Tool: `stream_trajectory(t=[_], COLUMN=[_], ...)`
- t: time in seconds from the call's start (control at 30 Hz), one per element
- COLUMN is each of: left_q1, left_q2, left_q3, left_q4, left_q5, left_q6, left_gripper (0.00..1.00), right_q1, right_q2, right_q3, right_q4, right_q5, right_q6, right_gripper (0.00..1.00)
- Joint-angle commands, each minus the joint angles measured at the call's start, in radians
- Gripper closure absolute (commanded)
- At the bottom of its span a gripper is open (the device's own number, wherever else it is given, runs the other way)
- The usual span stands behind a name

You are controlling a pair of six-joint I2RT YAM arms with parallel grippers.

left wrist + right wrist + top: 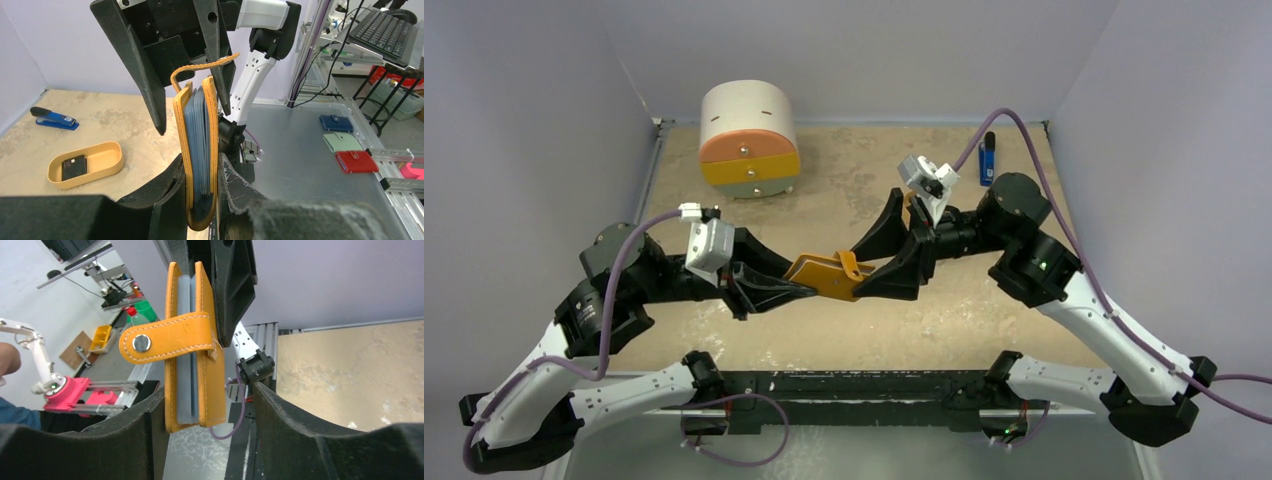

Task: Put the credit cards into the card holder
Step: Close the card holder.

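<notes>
**Finding:** the wallet [200,370] appears lifted clear of the table and hangs between the two arms over the middle of the work area. My left gripper [202,172] is clenched on one end, its fingers pressing both covers. My right gripper [207,392] straddles the opposite end with its fingers released. One finger sits close beside a cover and the other shows a clear gap, so I record no grasp there.

The strap [170,337] is unsnapped and curls loose across the edge. The grey-blue pockets [200,135] show between the covers, which stand only slightly apart.

One black card [74,166] lies in the tray [120,159], well apart from the wallet. I see no other card, and I cannot tell whether any pocket is already filled.

**Assessment:** the step in hand is preparing the wallet — handing it over from the left gripper to the right. As far as I can judge, loading has not begun.

**Next move:** the right fingers need to close on both covers together, and then the left lets go.
</notes>
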Motion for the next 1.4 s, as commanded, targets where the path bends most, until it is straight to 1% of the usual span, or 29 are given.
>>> stream_trajectory(t=[0.0, 0.2, 0.27, 0.37, 0.4, 0.43, 0.47, 0.5, 0.57, 0.63, 0.67, 0.7, 0.8, 0.87, 0.97, 1.03, 1.17, 1.37], left_q1=[-0.001, -0.002, -0.001, -0.001, -0.001, -0.001, -0.002, -0.001, -0.001, -0.001, -0.002, -0.001, -0.001, -0.001, -0.001, -0.001, -0.001, -0.001], left_q2=[0.003, -0.005, -0.010, -0.011, -0.012, -0.012, -0.018, -0.024, -0.045, -0.079, -0.098, -0.121, -0.185, -0.221, -0.239, -0.220, -0.143, -0.056], left_q3=[0.014, 0.015, 0.017, 0.021, 0.020, 0.019, 0.015, 0.010, -0.013, -0.060, -0.089, -0.126, -0.245, -0.316, -0.386, -0.391, -0.336, -0.308], left_q4=[0.084, 0.088, 0.088, 0.078, 0.075, 0.073, 0.074, 0.077, 0.109, 0.169, 0.205, 0.248, 0.419, 0.545, 0.659, 0.678, 0.676, 0.703], left_q5=[-0.007, -0.019, -0.025, -0.042, -0.045, -0.053, -0.067, -0.081, -0.133, -0.224, -0.280, -0.345, -0.454, -0.528, -0.570, -0.588, -0.599, -0.608], left_q6=[-0.005, -0.003, -0.003, -0.004, -0.004, -0.004, -0.009, -0.012, -0.046, -0.099, -0.132, -0.174, -0.293, -0.372, -0.464, -0.516, -0.567, -0.630], left_gripper=[1.00, 1.00, 1.00, 1.00, 1.00, 1.00, 0.96, 0.91, 0.70, 0.47, 0.39, 0.35, 0.30, 0.27, 0.25, 0.24, 0.23, 0.25], right_q1=[0.036, 0.065, 0.065, 0.066, 0.066, 0.066, 0.066, 0.066, 0.066, 0.066, 0.066, 0.066, 0.066, 0.066, 0.066, 0.066, 0.066, 0.066], right_q2=[0.026, 0.030, 0.028, 0.025, 0.023, 0.019, 0.011, 0.004, -0.022, -0.053, -0.068, -0.084, -0.115, -0.124, -0.133, -0.127, -0.116, -0.092], right_q3=[0.053, 0.051, 0.036, 0.010, 0.003, -0.007, -0.018, -0.028, -0.053, -0.088, -0.109, -0.130, -0.187, -0.217, -0.261, -0.275, -0.320, -0.354], right_q4=[0.032, 0.056, 0.091, 0.156, 0.170, 0.185, 0.208, 0.227, 0.275, 0.338, 0.366, 0.397, 0.488, 0.542, 0.628, 0.669, 0.759, 0.846], right_q5=[-0.018, -0.006, -0.014, -0.016, -0.011, -0.001, 0.012, 0.031, 0.082, 0.155, 0.201, 0.244, 0.377, 0.430, 0.499, 0.528, 0.582, 0.624], right_q6=[-0.001, -0.003, 0.017, 0.057, 0.063, 0.069, 0.078, 0.085, 0.092, 0.105, 0.110, 0.112, 0.125, 0.142, 0.174, 0.193, 0.239, 0.298], right_gripper=[0.43, 0.64, 0.75, 0.98, 1.00, 1.00, 1.00, 1.00, 1.00, 1.00, 1.00, 1.00, 1.00, 1.00, 1.00, 1.00, 1.00, 1.00])
